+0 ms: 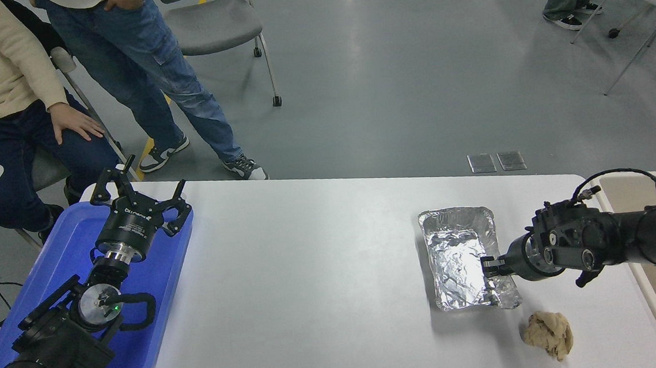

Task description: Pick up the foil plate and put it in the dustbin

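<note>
Left pincer parked over the blue tray, far left of the foil plate, fingers spread, idle. White bench carries everything. Foil plate sits flat on the bench, long axis running away from the camera. Right pincer is at the plate's right wall near the close corner, fingertips at the rim; looks like they straddle the wall, but whether they have clamped on it I cannot tell, the tips are small and dark against the foil. Tan paper wad lies just beyond the plate's near-right corner, apart from it. Dustbin is right of the plate, off the bench edge, cut off by the frame, only part of the rim and interior showing, with the right arm crossing over it.

Step in hand, as I read it: grasp phase on the plate's right rim, plate not yet lifted. Next move calls for a firm pinch on the thin wall, a lift clear of the bench, then a carry rightward over the bin rim. Foil is flimsy; it may bend or slip.
</note>
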